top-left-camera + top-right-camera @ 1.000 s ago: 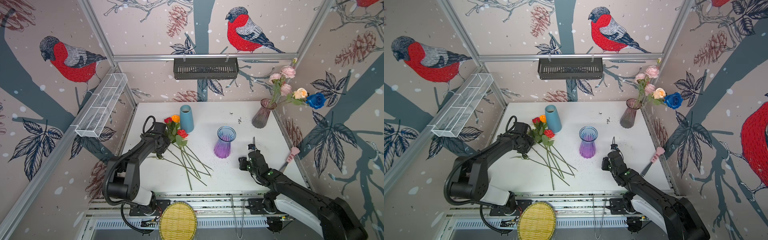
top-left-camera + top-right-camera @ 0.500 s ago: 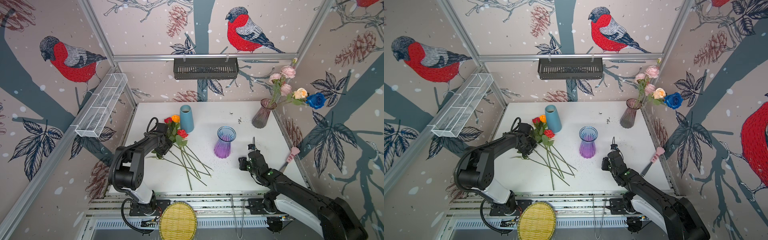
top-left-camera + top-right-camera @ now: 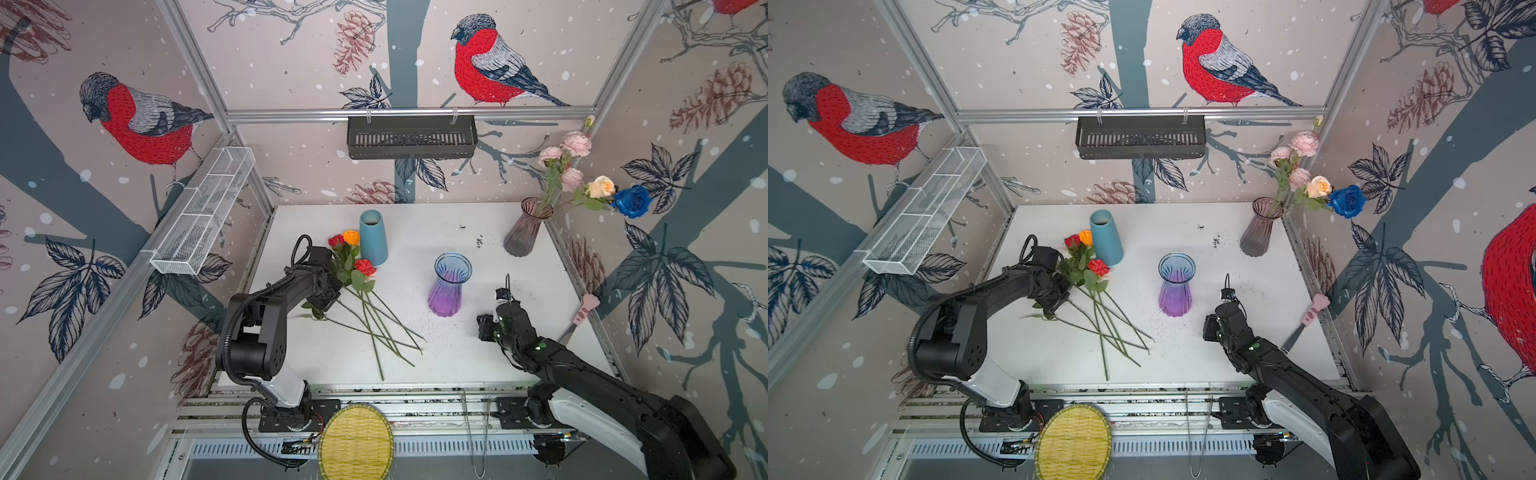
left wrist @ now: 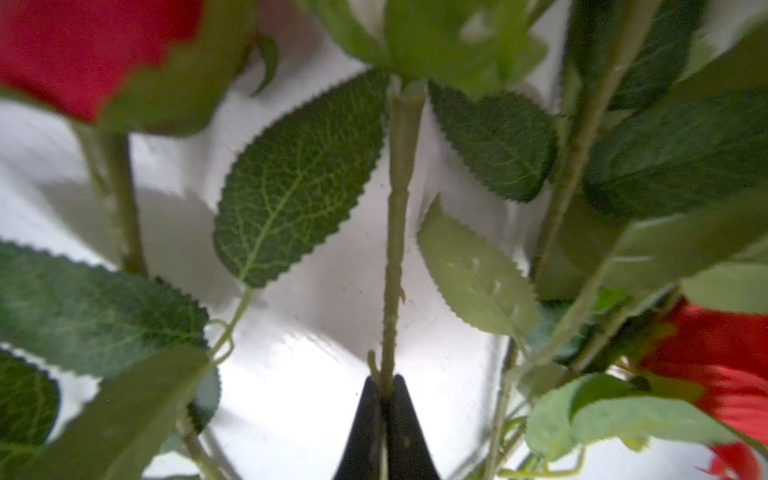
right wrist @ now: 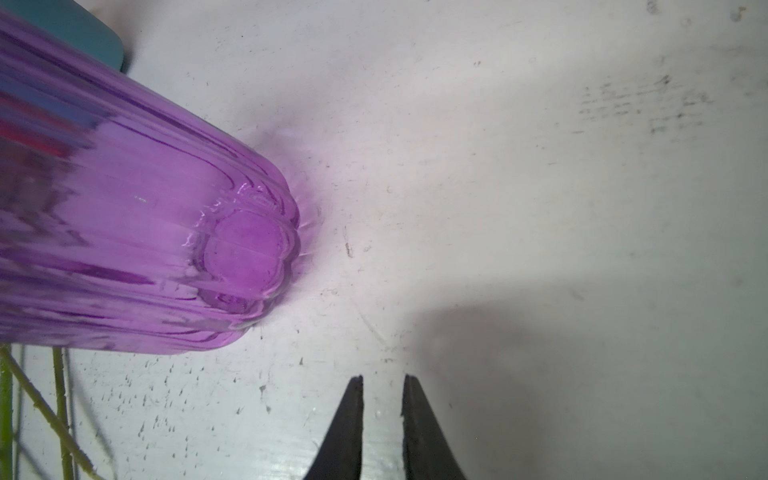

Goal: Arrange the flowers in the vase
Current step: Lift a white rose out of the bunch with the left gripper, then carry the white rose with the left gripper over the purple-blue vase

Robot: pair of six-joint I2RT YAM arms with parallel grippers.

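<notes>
Flowers (image 3: 358,280) lie fanned on the counter (image 3: 457,357), left of the purple vase (image 3: 445,291). Left claw (image 4: 385,382) pinches one stem (image 4: 395,232) below its leaves, likely to lift it free of the heap. Right claw (image 5: 382,380), slightly spread and empty, hangs right of the vase.

Loose roses (image 3: 353,266), two red and one orange showing, lie flat at about nine o'clock on the table. Their blooms point to eleven and their bare green stems fan toward five. One stem (image 4: 395,232) is pinched in the left gripper (image 4: 384,399); its bloom I can't make out. At two o'clock a smoky glass vase (image 3: 521,232) stands upright. It holds pink carnations (image 3: 575,143), a peach rose (image 3: 600,187) and a blue rose (image 3: 631,200), the two roses leaning toward three.
</notes>
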